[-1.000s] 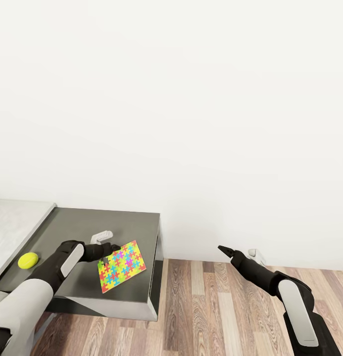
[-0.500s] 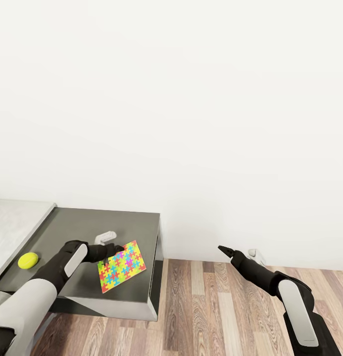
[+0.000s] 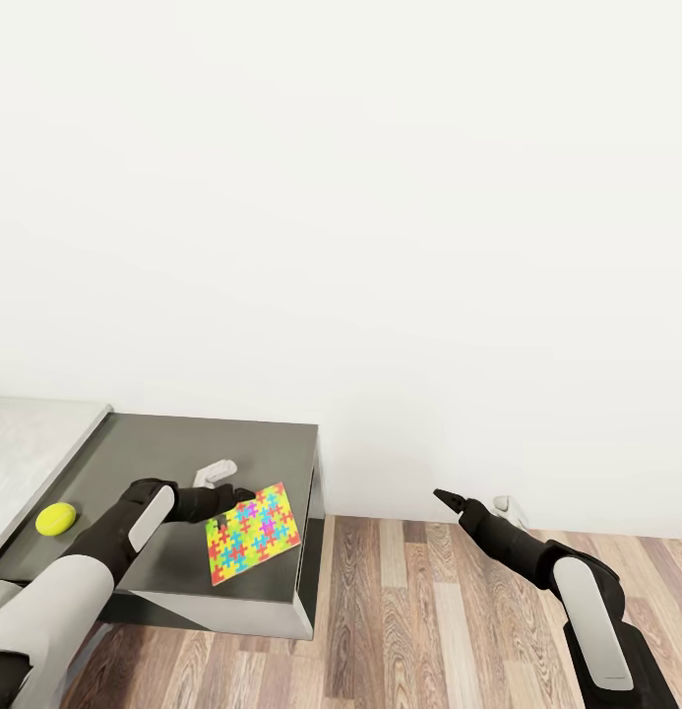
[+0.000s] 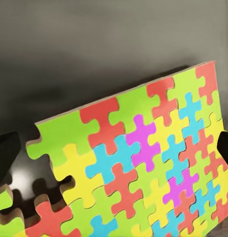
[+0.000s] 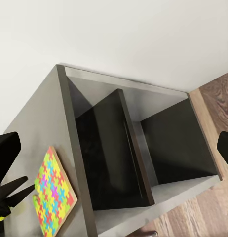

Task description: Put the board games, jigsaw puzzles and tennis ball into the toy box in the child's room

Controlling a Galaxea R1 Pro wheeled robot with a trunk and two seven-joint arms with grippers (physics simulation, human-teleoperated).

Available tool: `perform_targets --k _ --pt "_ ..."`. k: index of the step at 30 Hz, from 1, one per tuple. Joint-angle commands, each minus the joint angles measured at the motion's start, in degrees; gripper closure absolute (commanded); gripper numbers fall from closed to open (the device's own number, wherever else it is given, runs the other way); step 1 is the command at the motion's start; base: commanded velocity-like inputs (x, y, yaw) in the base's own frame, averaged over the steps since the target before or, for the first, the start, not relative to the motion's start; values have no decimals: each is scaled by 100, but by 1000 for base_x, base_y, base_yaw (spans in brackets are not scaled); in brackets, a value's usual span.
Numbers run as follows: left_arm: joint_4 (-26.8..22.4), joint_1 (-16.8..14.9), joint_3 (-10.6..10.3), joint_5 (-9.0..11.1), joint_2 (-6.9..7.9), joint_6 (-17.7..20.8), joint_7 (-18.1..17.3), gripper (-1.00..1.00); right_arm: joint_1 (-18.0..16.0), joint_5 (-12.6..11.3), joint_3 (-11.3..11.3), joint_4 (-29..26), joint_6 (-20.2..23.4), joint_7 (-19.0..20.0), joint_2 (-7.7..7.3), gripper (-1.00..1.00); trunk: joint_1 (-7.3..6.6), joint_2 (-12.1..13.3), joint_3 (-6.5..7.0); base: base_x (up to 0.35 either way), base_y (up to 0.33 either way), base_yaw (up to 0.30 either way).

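One jigsaw puzzle [image 3: 254, 532] [image 4: 143, 163], a flat square of bright interlocking pieces, lies on the dark grey side unit [image 3: 183, 453] close to its right edge. My left gripper [image 3: 237, 494] [image 4: 114, 150] is open at the puzzle's left corner, one black fingertip on each side of it. The puzzle [image 5: 52, 197] also lies flat on the unit's top in the right wrist view. The yellow tennis ball [image 3: 56, 518] rests left of my left forearm, beside the pale table [image 3: 26, 443]. My right gripper [image 3: 441, 495] [image 5: 114, 148] hangs open over the wood floor, holding nothing.
The side unit [image 5: 124, 148] has two open dark compartments split by a panel. A white wall stands behind everything. Wood-plank floor [image 3: 409, 611] stretches to the right of the unit, under my right arm.
My left gripper has moved a little to the right, and the puzzle has slid with it toward the unit's right edge. The right arm and the ball have stayed put.
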Motion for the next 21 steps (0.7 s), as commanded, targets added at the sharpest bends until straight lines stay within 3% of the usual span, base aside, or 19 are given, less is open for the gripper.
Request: perform_targets --k 1,21 --pt "-3 -5 -21 -5 6 11 -31 -100 -5 -5 -7 -4 31 2 1 -100 3 -11 -10 0 0 0" --pt "-3 -3 -21 2 -153 103 -246 -100 -5 -6 -7 -4 31 2 -8 -100 3 -11 -10 0 0 0"
